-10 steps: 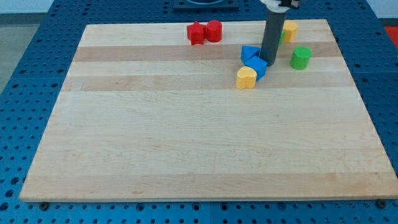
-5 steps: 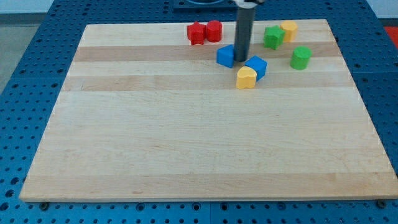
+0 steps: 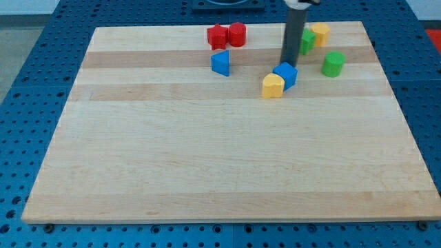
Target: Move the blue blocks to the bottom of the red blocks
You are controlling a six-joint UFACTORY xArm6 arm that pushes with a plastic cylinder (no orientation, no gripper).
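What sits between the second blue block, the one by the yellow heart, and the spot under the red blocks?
Nothing visible. The blue cube touches the yellow heart on its lower left, off the path toward the red blocks. The other blue block is already there. My tip is just behind the cube.

Bright, even overhead light; sharp focus, soft short shadows, no glare.

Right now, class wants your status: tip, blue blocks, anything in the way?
My tip just behind the blue cube. Other blue block sits below the red blocks. Yellow block touches the cube.
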